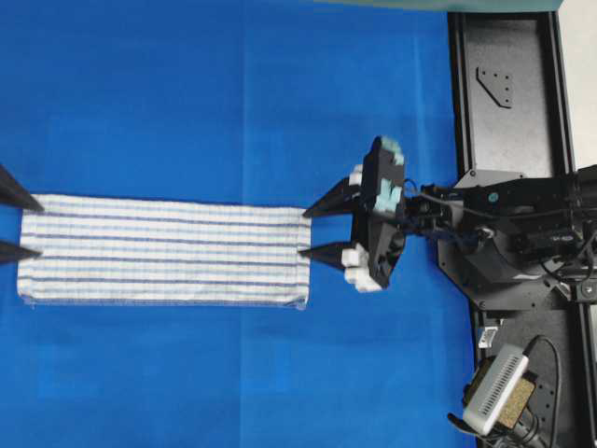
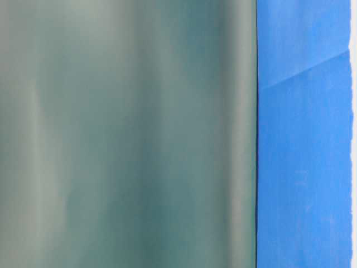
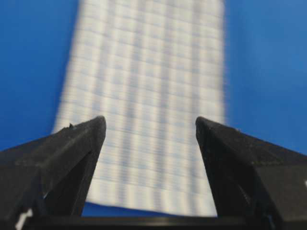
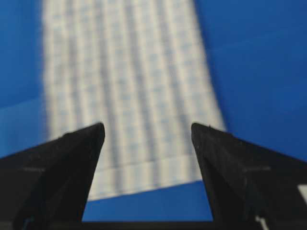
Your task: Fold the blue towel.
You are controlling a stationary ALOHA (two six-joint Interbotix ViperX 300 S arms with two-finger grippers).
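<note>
The blue towel (image 1: 163, 249), white with dark and light blue stripes, lies flat as a long folded strip on the blue table covering. My left gripper (image 1: 35, 227) stands open at its left end, only the two black fingertips showing at the frame edge. My right gripper (image 1: 306, 232) stands open at the towel's right end, tips just at the edge. In the left wrist view the blue towel (image 3: 148, 96) stretches away between the spread fingers of the left gripper (image 3: 150, 125). The right wrist view shows the blue towel (image 4: 124, 86) lying free beyond the right gripper (image 4: 147, 130). Neither holds cloth.
The black base and frame of the right arm (image 1: 508, 233) fill the right side, with a small grey device (image 1: 494, 390) at the lower right. The blue table covering (image 1: 233, 93) spreads around the towel. The table-level view shows only a blurred grey-green surface (image 2: 128, 134) and a blue strip (image 2: 304, 134).
</note>
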